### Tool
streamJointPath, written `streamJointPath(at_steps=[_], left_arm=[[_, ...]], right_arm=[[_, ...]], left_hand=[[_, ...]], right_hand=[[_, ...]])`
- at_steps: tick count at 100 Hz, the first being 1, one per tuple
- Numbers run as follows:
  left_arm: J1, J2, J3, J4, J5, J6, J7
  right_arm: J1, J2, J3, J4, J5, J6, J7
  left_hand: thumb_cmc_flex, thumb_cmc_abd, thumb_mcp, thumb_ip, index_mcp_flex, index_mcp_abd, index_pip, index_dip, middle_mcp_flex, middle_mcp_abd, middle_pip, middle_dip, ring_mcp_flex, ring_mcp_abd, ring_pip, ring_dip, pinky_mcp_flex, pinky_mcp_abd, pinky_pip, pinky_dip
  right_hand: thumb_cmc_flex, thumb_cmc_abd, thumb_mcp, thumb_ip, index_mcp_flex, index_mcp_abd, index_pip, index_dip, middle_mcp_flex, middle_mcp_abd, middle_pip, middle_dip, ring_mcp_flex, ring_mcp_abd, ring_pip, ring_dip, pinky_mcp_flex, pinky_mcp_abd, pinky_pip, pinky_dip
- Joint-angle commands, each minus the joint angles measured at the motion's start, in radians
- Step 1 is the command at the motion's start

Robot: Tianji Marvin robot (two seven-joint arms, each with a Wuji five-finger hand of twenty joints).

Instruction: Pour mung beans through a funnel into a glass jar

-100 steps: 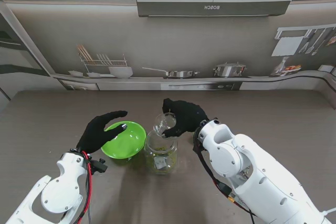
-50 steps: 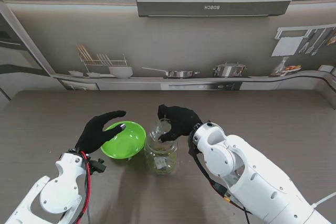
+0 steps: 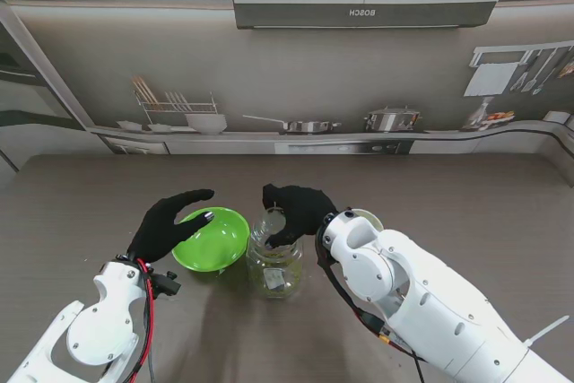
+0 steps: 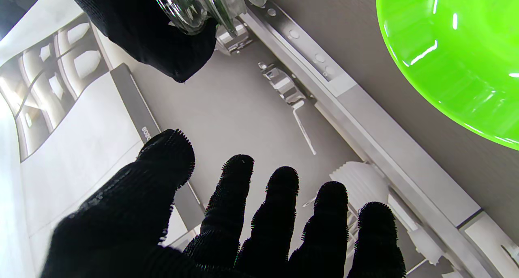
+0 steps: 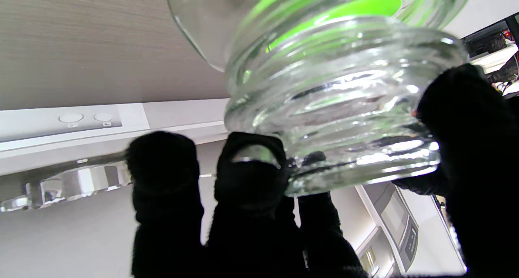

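Observation:
A glass jar [image 3: 274, 266] with a pale label stands mid-table, with what looks like a layer of greenish beans at its bottom. My right hand [image 3: 296, 208], in a black glove, sits over the jar's mouth and is shut on a small clear funnel [image 3: 272, 220] held at the opening. The right wrist view shows the clear funnel right against my fingertips [image 5: 251, 168]. To the jar's left is a bright green bowl [image 3: 213, 238]. My left hand [image 3: 170, 221] hovers open over the bowl's left rim, holding nothing. The left wrist view shows the bowl [image 4: 458, 54] and my right hand [image 4: 142, 30].
The brown table [image 3: 466, 195] ends at a printed kitchen backdrop [image 3: 296, 87] on its far side. My right forearm [image 3: 421, 302] crosses the near right part of the table, close beside the jar.
My right hand has moved the clear funnel slightly left and down at the jar's mouth. The left hand, bowl and jar have stayed put.

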Motion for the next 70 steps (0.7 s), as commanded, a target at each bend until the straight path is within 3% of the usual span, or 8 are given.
streamJointPath(at_steps=[1,70], left_arm=[[0.005,-0.002,-0.003,-0.007,-0.004,-0.001,-0.018],[0.008,0.0,-0.008,-0.011,-0.009,0.005,-0.028]], right_arm=[[0.011,-0.006,-0.004,0.001,-0.008,-0.005,0.017],[0.052,0.013,-0.035,0.003,-0.09,-0.034,0.064]], left_hand=[[0.021,0.043,-0.014,0.022,0.007,-0.012,-0.001,-0.001,-0.006,0.0,-0.012,-0.006,0.009,0.006,-0.027,-0.011,-0.016,-0.001,-0.033,0.001],[0.023,0.046,-0.021,0.023,0.016,-0.005,0.002,0.002,-0.007,0.002,-0.012,-0.006,0.007,0.012,-0.029,-0.011,-0.02,-0.001,-0.034,0.001]], right_hand=[[0.253,0.171,0.206,0.099,0.051,-0.072,0.189,0.044,0.086,-0.192,0.064,-0.02,0.053,-0.05,0.021,0.008,0.0,-0.003,0.011,0.001],[0.225,0.191,0.187,0.104,0.053,-0.152,0.15,-0.029,0.059,-0.221,0.042,-0.012,0.041,-0.063,-0.011,-0.013,-0.062,-0.004,-0.012,0.015]])
